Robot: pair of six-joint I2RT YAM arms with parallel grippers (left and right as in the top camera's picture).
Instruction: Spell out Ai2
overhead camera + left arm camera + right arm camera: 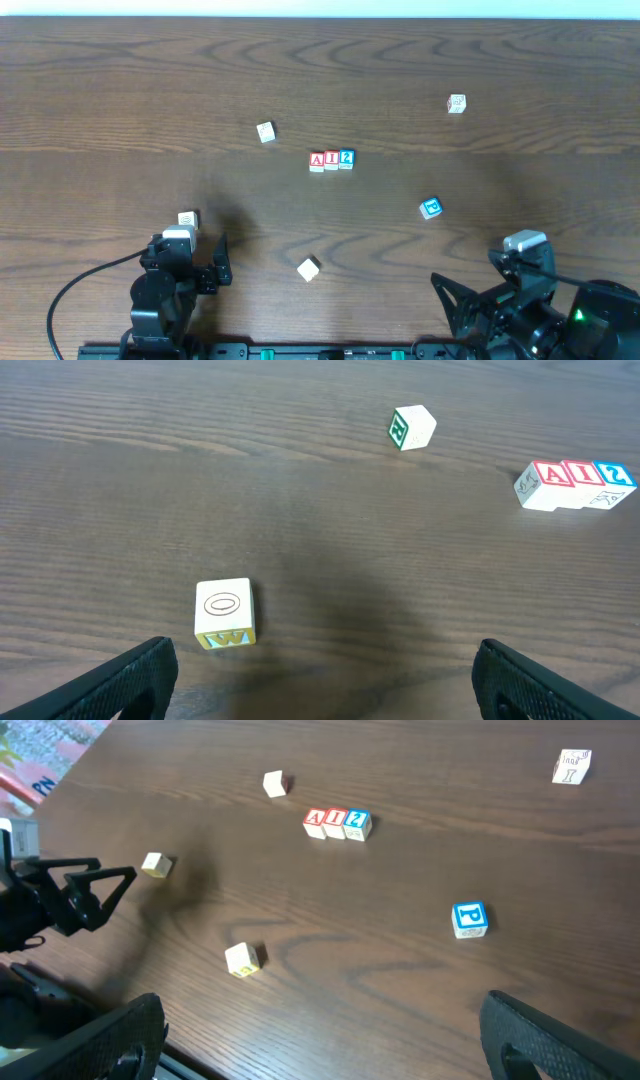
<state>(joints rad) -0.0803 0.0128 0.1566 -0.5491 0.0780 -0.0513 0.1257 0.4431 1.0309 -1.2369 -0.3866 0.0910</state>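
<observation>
Midway across the table (120, 80), between its far and near edges, a tidy row is spotted: the A block (317, 161), the I block (331, 160) and the 2 block (346, 158) are lined up touching, side by side, read left to right from overhead. Red lettering is shown on the first two, blue on the third, and neither arm is anywhere near them. Down at the near edge, towards the left corner, the left gripper (325, 650) is held with its fingers spread wide and nothing between them. The O block (225, 615) is seen just ahead of it on the wood, closer to the left finger and not touched. Beyond that, a green-lettered block (412, 427) is sat alone, left of the row and a little nearer the far edge. Over at the near right corner, the right gripper (322, 1010) is likewise parted wide and holds nothing. The blue P block (469, 918) is found ahead of it, between the row and the near edge, right of centre. A pale block (309, 268) is left lying close to the near edge, about midway between the two arms, and one more white block (456, 103) is parked well apart, towards the far right corner
</observation>
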